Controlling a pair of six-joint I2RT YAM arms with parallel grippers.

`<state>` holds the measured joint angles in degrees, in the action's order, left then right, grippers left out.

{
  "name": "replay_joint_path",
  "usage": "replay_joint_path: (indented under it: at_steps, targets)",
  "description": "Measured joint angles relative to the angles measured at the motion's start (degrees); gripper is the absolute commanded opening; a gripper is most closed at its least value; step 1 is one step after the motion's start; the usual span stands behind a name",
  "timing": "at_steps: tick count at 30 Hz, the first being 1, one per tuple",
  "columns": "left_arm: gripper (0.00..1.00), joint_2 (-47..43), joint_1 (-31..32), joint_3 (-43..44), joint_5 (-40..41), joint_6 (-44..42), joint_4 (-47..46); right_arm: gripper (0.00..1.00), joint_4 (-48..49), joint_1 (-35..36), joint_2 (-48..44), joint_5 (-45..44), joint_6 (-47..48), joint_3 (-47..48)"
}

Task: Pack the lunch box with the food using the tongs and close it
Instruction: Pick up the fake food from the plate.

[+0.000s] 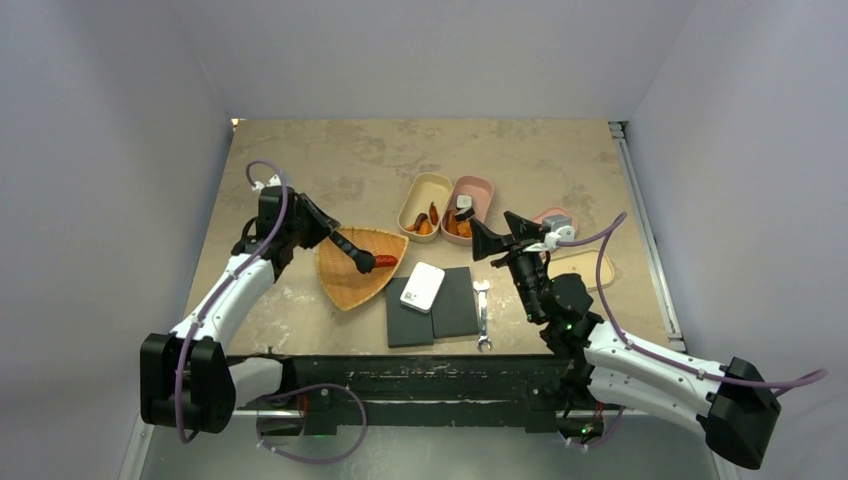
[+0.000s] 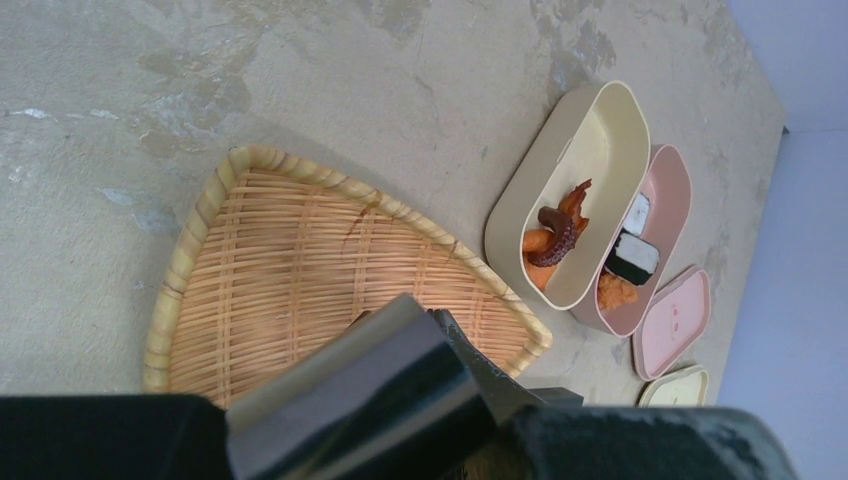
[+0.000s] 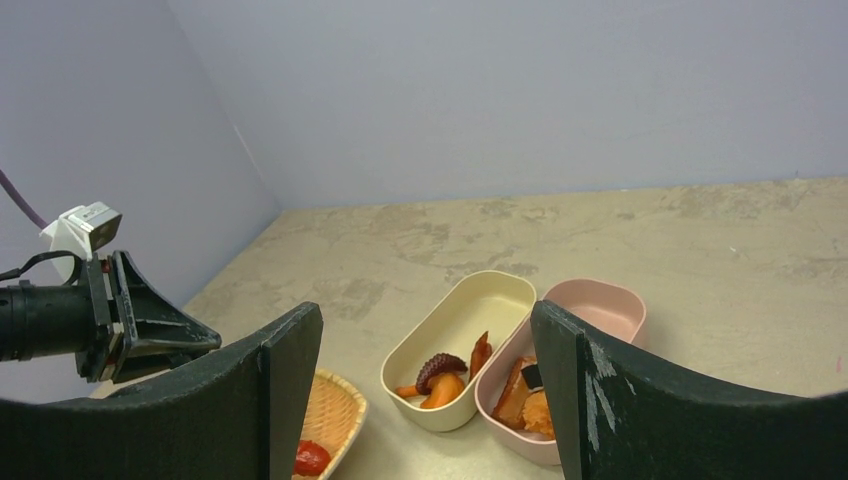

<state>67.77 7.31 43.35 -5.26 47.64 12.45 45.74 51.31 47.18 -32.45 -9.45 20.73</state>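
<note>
My left gripper (image 1: pixel 316 228) is shut on the tongs (image 1: pixel 352 252), which slant down over a woven basket (image 1: pixel 345 285). The tongs' black tips sit against a red piece of food (image 1: pixel 386 261) in the basket; whether they pinch it I cannot tell. In the left wrist view the tongs (image 2: pixel 370 390) fill the foreground as a dark metal arm. The cream lunch box (image 1: pixel 425 205) holds a brown octopus piece (image 3: pixel 438 368) and orange pieces. Beside it, the pink lunch box (image 1: pixel 467 208) holds a black-and-white piece (image 2: pixel 632 258) and orange pieces. My right gripper (image 1: pixel 492 237) hovers open beside the pink box, holding nothing.
A pink lid (image 1: pixel 555 218) and a cream lid (image 1: pixel 587 268) lie right of the boxes, partly under my right arm. A white box (image 1: pixel 422 287) rests on two dark slabs (image 1: pixel 455 305) at the front. A silver wrench (image 1: pixel 483 315) lies beside them.
</note>
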Motion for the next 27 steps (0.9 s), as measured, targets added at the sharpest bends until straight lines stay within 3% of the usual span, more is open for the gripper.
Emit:
replay_joint_path:
  at_steps: [27]
  targets:
    - [0.00, -0.1, -6.6, -3.0, -6.2, 6.0, -5.7, 0.80, -0.4, 0.0, 1.0, -1.1, 0.0, 0.0]
